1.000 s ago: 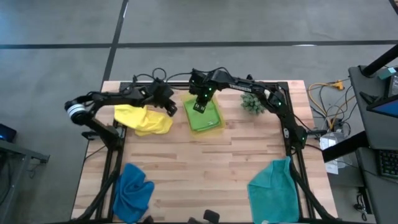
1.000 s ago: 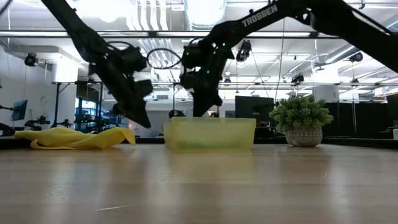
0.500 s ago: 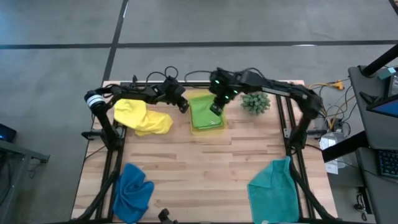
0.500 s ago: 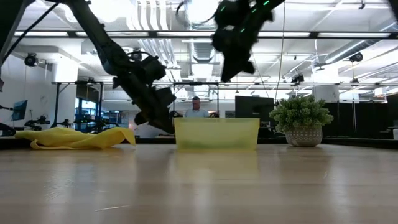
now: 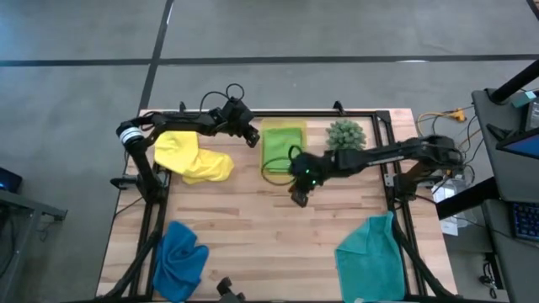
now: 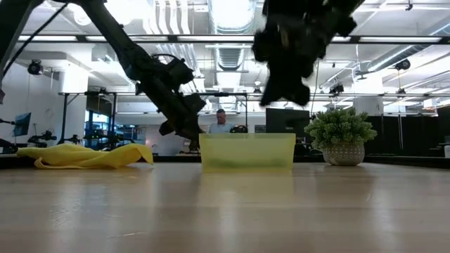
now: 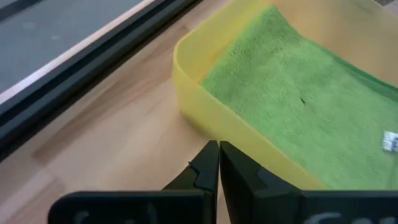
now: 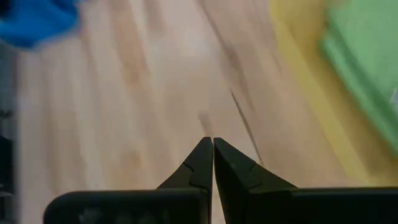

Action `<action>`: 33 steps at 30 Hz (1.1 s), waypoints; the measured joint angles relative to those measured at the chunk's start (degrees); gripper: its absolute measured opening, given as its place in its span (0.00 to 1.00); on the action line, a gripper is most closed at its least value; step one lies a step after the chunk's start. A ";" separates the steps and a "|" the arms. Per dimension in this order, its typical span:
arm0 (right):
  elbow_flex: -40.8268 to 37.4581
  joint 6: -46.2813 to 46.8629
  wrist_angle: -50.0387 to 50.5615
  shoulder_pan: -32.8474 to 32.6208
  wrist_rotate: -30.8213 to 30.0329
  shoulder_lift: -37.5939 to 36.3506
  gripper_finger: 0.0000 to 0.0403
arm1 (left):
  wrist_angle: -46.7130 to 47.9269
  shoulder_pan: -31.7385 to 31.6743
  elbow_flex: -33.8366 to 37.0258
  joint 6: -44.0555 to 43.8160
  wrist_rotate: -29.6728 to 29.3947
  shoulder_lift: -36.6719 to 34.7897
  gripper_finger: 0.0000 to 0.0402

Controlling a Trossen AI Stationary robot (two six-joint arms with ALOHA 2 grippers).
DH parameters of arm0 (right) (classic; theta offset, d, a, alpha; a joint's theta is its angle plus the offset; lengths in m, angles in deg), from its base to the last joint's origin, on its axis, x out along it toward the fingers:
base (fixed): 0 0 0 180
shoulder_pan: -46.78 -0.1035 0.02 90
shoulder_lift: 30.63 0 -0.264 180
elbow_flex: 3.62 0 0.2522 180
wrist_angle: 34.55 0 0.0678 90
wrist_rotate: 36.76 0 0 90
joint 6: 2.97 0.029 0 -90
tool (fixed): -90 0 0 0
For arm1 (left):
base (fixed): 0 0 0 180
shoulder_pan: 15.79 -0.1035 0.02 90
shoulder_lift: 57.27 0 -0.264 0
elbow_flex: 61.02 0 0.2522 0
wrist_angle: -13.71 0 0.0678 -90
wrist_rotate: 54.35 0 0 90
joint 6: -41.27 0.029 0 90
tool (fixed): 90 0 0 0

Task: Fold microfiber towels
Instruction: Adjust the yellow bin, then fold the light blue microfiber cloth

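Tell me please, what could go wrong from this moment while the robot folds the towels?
1. The left gripper, shut, sits close beside the yellow bin holding the green towel; a careless move could push the bin.
2. The right gripper, shut and empty, is over bare table just in front of the bin; sweeping back could hit the bin or the plant.

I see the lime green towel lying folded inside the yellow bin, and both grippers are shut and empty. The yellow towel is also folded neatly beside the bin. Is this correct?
Not quite. The lime green towel does lie folded in the yellow bin, and the left gripper and right gripper are shut and empty. But the yellow towel is not folded: the high view shows it crumpled in a loose heap beside the bin.
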 joint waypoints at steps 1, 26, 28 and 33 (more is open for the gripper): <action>-0.50 0.15 0.15 -0.06 -0.61 1.36 0.02 | 1.24 0.00 0.01 0.02 -0.10 -1.10 0.00; 9.03 -9.45 2.47 5.96 -10.49 15.90 0.02 | 10.87 -0.09 9.11 -1.56 -5.40 -28.53 0.00; 9.13 -9.37 4.58 5.94 -10.51 14.43 0.02 | 10.87 -0.09 9.18 -1.56 -5.37 -29.10 0.00; 9.53 -8.33 6.90 3.71 -10.55 6.15 0.02 | 10.48 0.05 9.11 -1.56 -3.87 -31.20 0.00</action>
